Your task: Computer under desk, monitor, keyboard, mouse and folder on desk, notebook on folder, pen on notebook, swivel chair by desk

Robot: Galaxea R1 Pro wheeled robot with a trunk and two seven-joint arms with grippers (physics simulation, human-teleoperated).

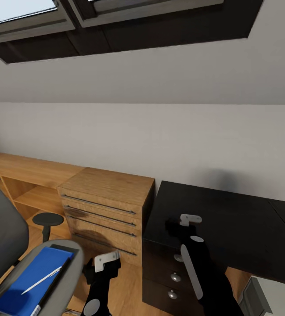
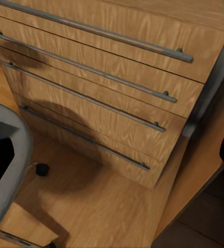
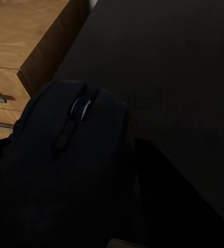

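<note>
The right pincer hangs over the near left part of the black tabletop, and the right wrist view shows the black mouse clamped in it, close above the dark surface. So the mouse step looks to be in hand but not finished: the mouse seems not yet set down, though the dim view makes contact hard to rule out. No monitor or keyboard shows on the visible stretch of tabletop, so whether they are placed cannot be judged.

The mouse's long axis runs along the pincer's reach, its scroll wheel and nose pointing away from the wrist camera, toward the tabletop's far side, roughly along its left edge.

The folder steps are untouched. The blue folder lies on the grey seat of the swivel chair, with the dark notebook along its right edge and the pen lying across the folder. The pen's long axis runs diagonally, from the seat's near left toward its far right.

The left pincer hovers low between chair and chest with nothing between its fingers; whether its jaws stand apart I cannot tell.
</note>
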